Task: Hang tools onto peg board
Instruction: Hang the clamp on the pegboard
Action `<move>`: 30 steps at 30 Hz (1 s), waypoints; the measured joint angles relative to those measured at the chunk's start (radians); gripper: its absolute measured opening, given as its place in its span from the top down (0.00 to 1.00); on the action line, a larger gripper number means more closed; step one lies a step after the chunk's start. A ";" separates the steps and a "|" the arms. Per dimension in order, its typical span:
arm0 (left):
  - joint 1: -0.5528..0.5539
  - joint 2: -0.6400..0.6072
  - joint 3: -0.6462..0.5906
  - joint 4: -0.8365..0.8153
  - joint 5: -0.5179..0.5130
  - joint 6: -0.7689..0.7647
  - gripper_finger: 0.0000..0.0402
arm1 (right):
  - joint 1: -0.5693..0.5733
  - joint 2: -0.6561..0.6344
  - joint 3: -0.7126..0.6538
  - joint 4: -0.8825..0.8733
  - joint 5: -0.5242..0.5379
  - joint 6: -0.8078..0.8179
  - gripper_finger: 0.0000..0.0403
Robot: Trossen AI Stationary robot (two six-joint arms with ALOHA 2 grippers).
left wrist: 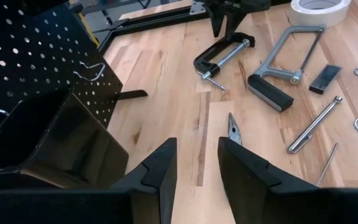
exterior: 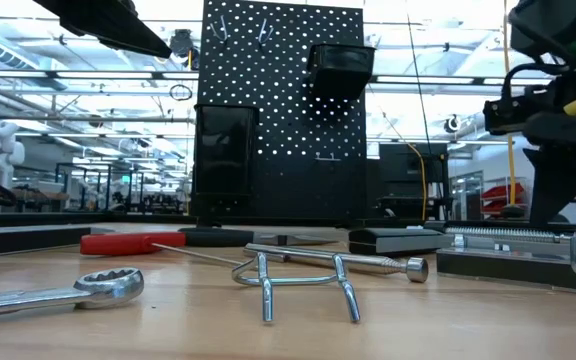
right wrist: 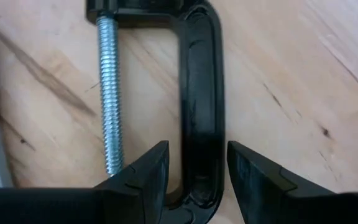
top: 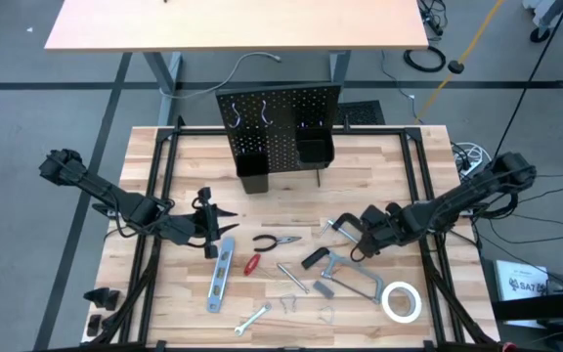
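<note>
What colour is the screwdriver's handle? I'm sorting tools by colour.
Red; the screwdriver shows best in the high view.

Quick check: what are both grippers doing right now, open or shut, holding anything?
Left gripper: open, holding nothing, above the table near the pliers.
Right gripper: open, fingers straddling the black C-clamp, not yet closed on it.

Both arms matte black, chunky jointed links, thin black cables along them. Left jaws (left wrist: 196, 177) and right jaws (right wrist: 197, 177): same design, two dark moulded wedge fingers with stepped inner faces. Green indicator light visible on one arm housing in low view
</note>
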 joint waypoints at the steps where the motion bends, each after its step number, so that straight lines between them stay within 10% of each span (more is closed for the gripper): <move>1: 0.000 0.000 0.000 0.000 -0.002 0.000 0.70 | -0.008 0.000 0.000 0.000 -0.006 -0.008 0.61; 16: 0.000 0.000 0.000 0.000 -0.012 0.000 0.70 | -0.080 0.000 0.000 0.058 -0.053 -0.121 0.61; 30: 0.000 0.000 0.000 0.000 -0.012 0.000 0.70 | -0.126 0.001 0.000 0.060 -0.055 -0.167 0.38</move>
